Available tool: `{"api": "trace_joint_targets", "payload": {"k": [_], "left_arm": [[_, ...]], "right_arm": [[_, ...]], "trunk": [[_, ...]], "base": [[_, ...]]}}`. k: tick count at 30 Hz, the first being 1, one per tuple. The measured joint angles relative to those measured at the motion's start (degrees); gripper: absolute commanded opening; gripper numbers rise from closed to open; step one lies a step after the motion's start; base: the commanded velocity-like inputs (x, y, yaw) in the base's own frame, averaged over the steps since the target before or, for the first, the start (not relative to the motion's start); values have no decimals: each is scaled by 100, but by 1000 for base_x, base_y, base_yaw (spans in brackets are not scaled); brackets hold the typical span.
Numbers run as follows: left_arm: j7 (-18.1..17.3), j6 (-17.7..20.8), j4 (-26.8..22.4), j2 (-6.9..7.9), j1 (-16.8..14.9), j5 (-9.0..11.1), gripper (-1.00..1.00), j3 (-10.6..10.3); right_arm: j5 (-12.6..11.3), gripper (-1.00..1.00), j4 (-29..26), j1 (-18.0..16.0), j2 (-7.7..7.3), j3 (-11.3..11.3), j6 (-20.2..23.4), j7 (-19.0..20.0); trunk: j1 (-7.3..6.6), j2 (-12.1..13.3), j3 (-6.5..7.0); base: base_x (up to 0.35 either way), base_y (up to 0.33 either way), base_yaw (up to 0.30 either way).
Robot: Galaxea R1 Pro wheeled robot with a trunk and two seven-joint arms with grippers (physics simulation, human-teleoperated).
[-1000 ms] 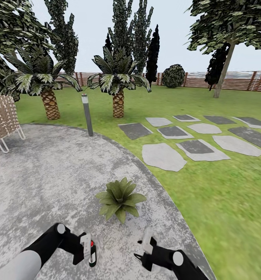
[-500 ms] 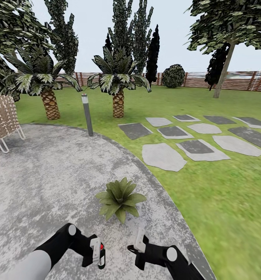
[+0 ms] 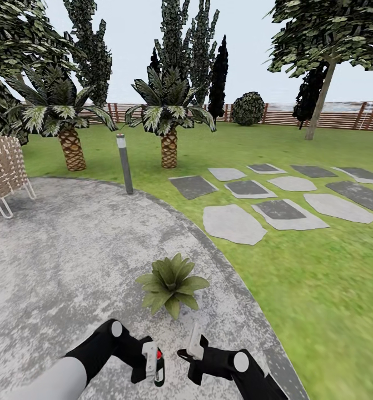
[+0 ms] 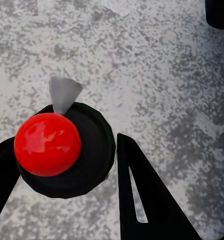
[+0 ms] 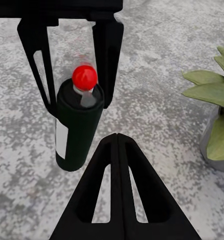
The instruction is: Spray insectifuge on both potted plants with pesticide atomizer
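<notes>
Dark green atomizer (image 3: 159, 371) sits clamped upright between my left gripper's (image 3: 154, 364) fingers, right gripper (image 3: 187, 352) pinched shut, empty

— What moved over the last second?
— The left gripper (image 3: 153, 364), clamped on the pesticide atomizer (image 3: 159, 368), slid toward 3 o'clock and slightly toward 6.
— And the other arm?
— The right gripper (image 3: 190, 349) drifted toward 9 o'clock, so the two now sit just beside each other.
</notes>
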Motion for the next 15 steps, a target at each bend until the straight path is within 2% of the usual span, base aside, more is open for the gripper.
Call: {"api": "trace_joint_targets", "payload": {"k": [9,15], "left_arm": [[4,-20,-10,-145,-11,23,-100,-20],[4,-218,-10,-277,-19,13,-100,-17]], "right_arm": [[8,-100,0,0,1,0,1,0],[9,-100,0,0,1,0,-5,-1]], "trunk": [[0,0,0],[0,0,0]], "base": [[0,0,0],[0,0,0]]}}
